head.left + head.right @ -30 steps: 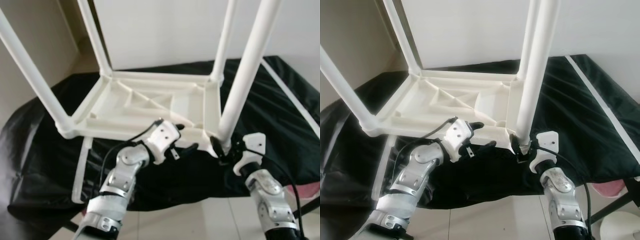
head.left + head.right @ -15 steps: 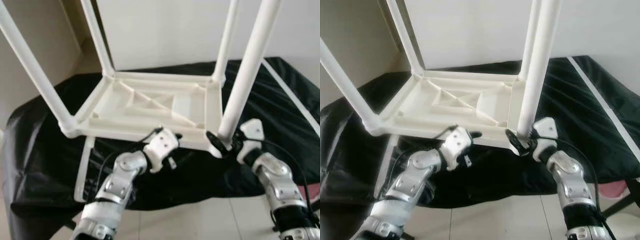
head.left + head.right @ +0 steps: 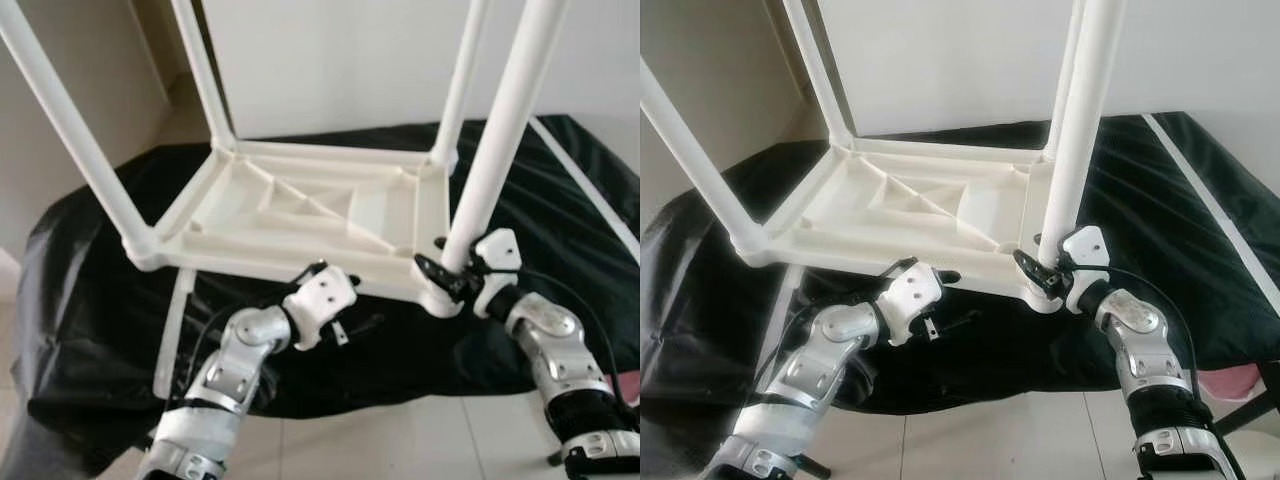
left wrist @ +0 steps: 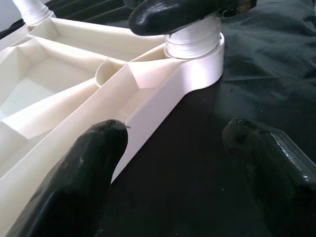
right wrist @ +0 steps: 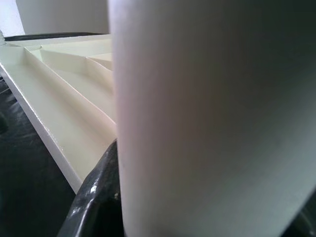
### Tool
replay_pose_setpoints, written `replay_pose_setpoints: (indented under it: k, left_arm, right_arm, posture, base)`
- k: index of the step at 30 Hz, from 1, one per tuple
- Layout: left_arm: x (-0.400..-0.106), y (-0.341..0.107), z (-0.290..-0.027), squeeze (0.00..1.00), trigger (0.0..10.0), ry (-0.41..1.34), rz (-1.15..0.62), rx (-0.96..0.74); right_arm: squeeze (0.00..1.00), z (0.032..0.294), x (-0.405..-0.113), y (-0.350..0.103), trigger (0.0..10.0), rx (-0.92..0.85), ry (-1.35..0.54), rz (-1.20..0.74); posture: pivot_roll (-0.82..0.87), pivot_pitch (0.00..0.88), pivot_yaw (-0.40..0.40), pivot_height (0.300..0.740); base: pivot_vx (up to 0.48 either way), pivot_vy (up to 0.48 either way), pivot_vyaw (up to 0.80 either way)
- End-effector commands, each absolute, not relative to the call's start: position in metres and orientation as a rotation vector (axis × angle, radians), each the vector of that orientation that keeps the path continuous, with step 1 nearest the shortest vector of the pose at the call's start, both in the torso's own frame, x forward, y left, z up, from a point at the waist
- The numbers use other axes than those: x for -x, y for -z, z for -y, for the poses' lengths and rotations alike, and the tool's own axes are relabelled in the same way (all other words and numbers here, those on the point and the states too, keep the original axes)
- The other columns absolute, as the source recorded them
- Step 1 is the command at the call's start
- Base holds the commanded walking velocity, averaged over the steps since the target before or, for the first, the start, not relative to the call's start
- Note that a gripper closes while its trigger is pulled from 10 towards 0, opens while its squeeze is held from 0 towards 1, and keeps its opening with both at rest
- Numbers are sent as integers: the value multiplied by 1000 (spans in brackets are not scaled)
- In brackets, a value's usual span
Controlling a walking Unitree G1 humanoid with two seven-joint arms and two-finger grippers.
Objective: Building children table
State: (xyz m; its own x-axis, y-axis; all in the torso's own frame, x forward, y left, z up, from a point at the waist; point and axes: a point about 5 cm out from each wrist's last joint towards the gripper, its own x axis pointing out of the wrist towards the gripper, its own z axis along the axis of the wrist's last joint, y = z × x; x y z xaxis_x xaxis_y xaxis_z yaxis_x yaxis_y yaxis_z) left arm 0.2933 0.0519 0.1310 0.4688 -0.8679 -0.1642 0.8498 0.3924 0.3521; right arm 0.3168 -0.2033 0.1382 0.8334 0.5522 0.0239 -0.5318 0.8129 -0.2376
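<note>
A white plastic children's table (image 3: 300,215) lies upside down on a black cloth (image 3: 90,300), its legs pointing up. My right gripper (image 3: 445,275) is shut on the base of the near right leg (image 3: 500,130), just above its corner socket (image 4: 195,47). That leg (image 5: 212,118) looms large in the right wrist view, with one black finger (image 5: 98,197) beside it. My left gripper (image 3: 352,305) is open at the table's near rim. One finger (image 4: 84,168) rests against the rim, the other finger (image 4: 271,168) hangs over the cloth.
A loose white rail (image 3: 172,330) lies on the cloth under the table's left side. A thin white rod (image 3: 585,185) runs across the cloth at the right. Pale floor tiles (image 3: 400,440) lie in front, a white wall behind, and something pink (image 3: 1230,380) at the lower right.
The view has shifted. My right arm has reached further forward, still holding the leg's base. My left gripper has dropped from on top of the near rim to its outer side.
</note>
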Motion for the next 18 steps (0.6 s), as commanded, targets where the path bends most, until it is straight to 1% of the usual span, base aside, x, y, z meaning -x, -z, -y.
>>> replay_pose_setpoints:
  k: [1, 2, 3, 7, 9, 10, 11, 14, 18]
  left_arm:
    - [-292, -127, -54, 0, 10000, 1071, 34, -432]
    - [-291, -127, -54, 0, 10000, 1073, 34, -436]
    - [-290, -124, -54, 0, 10000, 1071, 27, -448]
    - [-290, -123, -55, 0, 10000, 1068, 21, -456]
    - [-291, -122, -54, 0, 10000, 1051, 24, -448]
    - [-291, -122, -54, 0, 10000, 1051, 24, -448]
    - [-292, -121, -54, 0, 10000, 1038, 25, -436]
    - [-292, -119, -52, 0, 10000, 1009, 22, -408]
    - [-289, -116, -47, 0, 10000, 1014, 26, -395]
  right_arm:
    - [0, 203, -312, -124, 0, 234, -596, 31]
    - [0, 203, -312, -123, 0, 233, -590, 30]
    - [0, 204, -311, -121, 10000, 216, -565, 30]
    - [0, 203, -308, -117, 10000, 174, -519, 30]
    - [0, 202, -308, -115, 10000, 119, -400, 46]
    - [0, 202, -308, -115, 10000, 119, -400, 46]
    - [0, 201, -308, -113, 10000, 109, -346, 49]
    - [0, 192, -302, -107, 10000, 87, -223, 52]
    - [0, 185, -300, -99, 10000, -6, -58, 15]
  posture:
    - [-59, 0, 69, 740]
    - [-59, 0, 69, 740]
    - [-64, 0, 75, 740]
    - [-67, 0, 78, 740]
    - [-71, 0, 78, 740]
    - [-71, 0, 78, 740]
    - [-71, 0, 78, 740]
    - [-81, 0, 82, 740]
    - [-97, 0, 77, 740]
  base:
    - [0, 0, 0]
    - [0, 0, 0]
    - [0, 0, 0]
    - [0, 0, 0]
    - [0, 0, 0]
    - [0, 0, 0]
    - [0, 0, 0]
    - [0, 0, 0]
    - [0, 0, 0]
